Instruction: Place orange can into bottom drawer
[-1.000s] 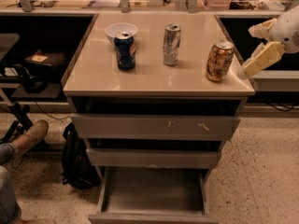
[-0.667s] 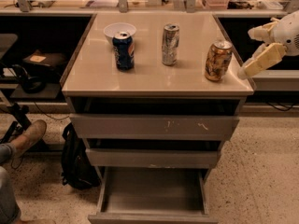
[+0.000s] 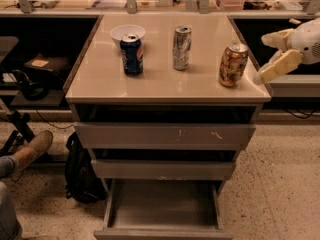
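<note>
The orange can [image 3: 232, 65] stands upright near the right edge of the cabinet top [image 3: 165, 84]. My gripper [image 3: 268, 55] is just to the right of the can, at about its height and apart from it. It is open and empty, with its pale fingers [image 3: 279, 67] pointing left toward the can. The bottom drawer [image 3: 163, 206] is pulled out below, and its bare grey interior holds nothing.
A dark blue can [image 3: 132, 54] and a white bowl [image 3: 127, 32] stand at the top's left, with a silver-grey can [image 3: 181, 47] in the middle. The two upper drawers [image 3: 162, 135] are slightly open. A black bag [image 3: 80, 171] and a person's shoe [image 3: 33, 146] lie on the floor at the left.
The view has shifted very slightly. The gripper stays to the right of the orange can and the can has not moved.
</note>
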### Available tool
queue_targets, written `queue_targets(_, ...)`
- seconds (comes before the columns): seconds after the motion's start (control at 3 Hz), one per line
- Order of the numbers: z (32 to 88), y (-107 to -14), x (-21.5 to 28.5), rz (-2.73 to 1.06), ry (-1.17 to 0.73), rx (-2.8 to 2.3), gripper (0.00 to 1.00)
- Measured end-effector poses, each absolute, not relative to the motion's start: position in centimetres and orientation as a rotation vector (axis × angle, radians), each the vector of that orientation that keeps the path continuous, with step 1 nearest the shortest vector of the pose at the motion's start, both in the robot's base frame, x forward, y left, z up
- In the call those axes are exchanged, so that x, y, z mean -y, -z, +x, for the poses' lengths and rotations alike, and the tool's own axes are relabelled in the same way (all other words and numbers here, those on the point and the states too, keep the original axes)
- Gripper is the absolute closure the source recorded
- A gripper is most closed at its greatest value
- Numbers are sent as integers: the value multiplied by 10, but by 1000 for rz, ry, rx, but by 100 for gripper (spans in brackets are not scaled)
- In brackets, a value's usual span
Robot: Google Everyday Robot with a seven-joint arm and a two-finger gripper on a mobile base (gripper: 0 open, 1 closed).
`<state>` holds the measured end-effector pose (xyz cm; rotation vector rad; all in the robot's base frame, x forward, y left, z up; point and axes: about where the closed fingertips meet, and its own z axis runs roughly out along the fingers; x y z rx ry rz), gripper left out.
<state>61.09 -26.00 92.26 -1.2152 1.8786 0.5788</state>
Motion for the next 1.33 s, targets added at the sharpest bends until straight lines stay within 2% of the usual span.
queue_targets(0.33, 649, -922, 254, -1146, -695, -1674, 0)
queue_targets(1.33, 661, -914, 249, -1177, -664, -1664, 0)
